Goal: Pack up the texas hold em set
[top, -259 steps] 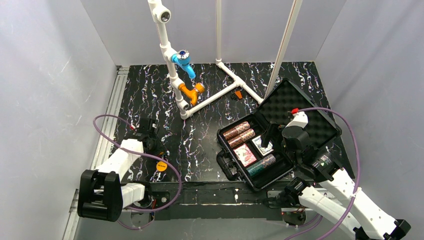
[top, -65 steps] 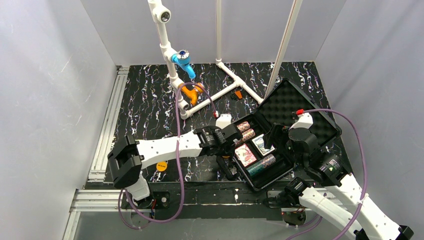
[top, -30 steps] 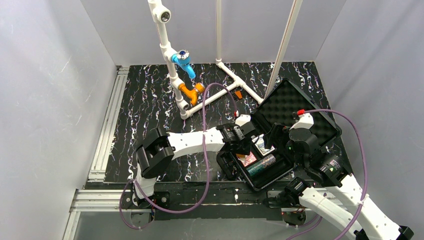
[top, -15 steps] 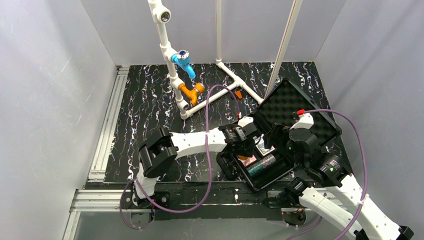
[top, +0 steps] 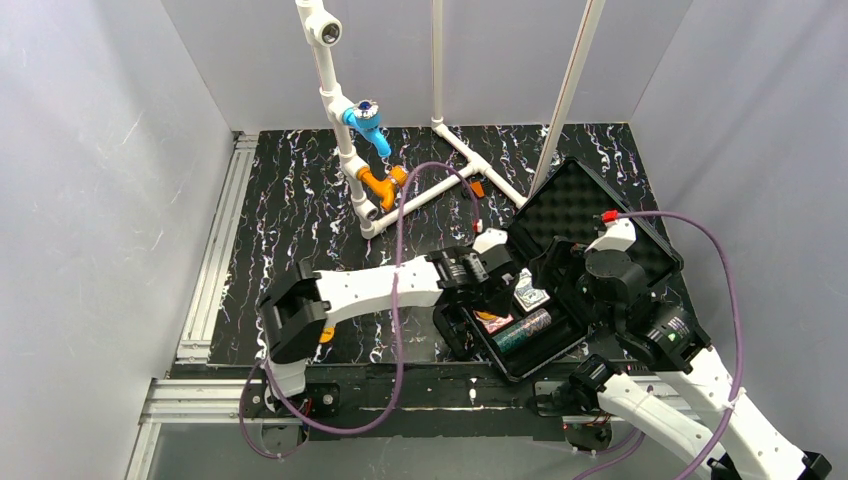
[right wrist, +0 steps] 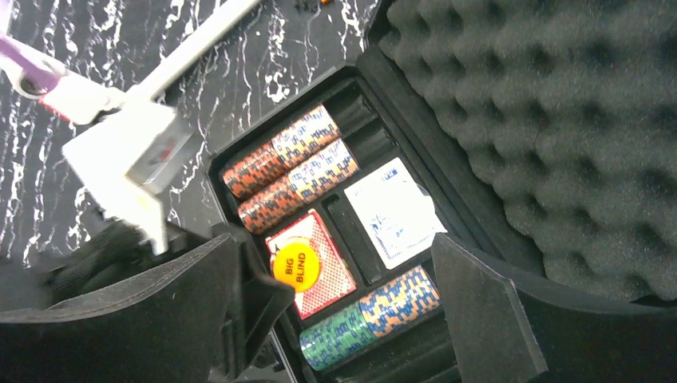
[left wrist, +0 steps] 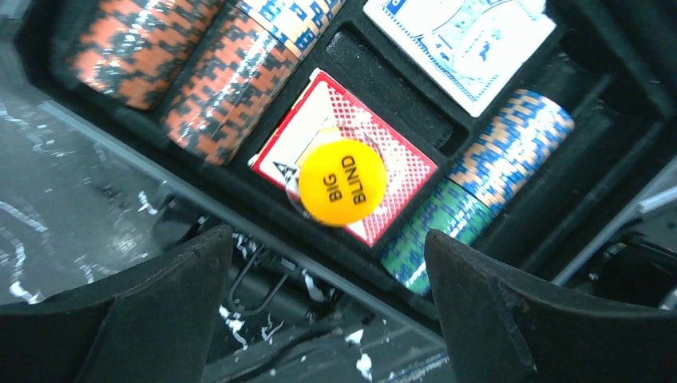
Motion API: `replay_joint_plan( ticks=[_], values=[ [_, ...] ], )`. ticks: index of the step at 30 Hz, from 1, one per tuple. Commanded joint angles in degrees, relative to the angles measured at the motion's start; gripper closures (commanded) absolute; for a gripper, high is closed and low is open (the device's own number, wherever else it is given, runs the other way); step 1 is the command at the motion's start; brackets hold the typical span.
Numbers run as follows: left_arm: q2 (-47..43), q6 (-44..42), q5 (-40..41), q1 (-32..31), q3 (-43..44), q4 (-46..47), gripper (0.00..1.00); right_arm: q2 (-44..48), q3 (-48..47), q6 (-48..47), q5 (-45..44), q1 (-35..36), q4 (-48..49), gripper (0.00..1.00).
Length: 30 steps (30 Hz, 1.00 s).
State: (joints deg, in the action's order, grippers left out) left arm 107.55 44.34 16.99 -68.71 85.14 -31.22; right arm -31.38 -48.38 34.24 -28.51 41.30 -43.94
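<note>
Marbled table (top: 290,200): orange disc (left wrist: 343,182) now on red deck (left wrist: 318,102); left gripper (left wrist: 326,239) just spread, right gripper (right wrist: 335,243) wide.

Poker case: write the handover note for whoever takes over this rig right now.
Left tool: open, over the tray, holding nothing.
Right tool: open, above the case, holding nothing.
Case: open, foam lining up.
Done: chip rolls, red deck and blue deck are in their slots. The BIG BLIND disc lies on the red deck.
Left: another orange disc sits on the table, partly hidden by the left arm. Pack it, then close the case.
</note>
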Motion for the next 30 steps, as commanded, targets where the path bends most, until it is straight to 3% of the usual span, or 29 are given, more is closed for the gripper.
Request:
replay_joint_plan(
  ticks=[1,18,26,30],
  values=[
    [-12.1,-1.7,5.7,-0.8,0.8,-7.1,0.1,-2.5,-4.2,-2.3,-1.5,0.1,3.2,0.0],
    [-54.2,17.8,18.4,-1.3,-33.9,-25.3,0.09,-7.0,-4.1,0.6,4.9,0.1,5.9,0.0],
    [-57.7,28.2,22.5,-1.3,-38.9,-35.0,0.09,-7.8,-6.1,4.2,5.8,0.1,2.5,0.0],
    [-58.1,29.2,23.1,-1.3,-40.2,-35.8,0.08,-7.4,-6.3,5.2,5.5,0.1,1.1,0.0]
  ],
)
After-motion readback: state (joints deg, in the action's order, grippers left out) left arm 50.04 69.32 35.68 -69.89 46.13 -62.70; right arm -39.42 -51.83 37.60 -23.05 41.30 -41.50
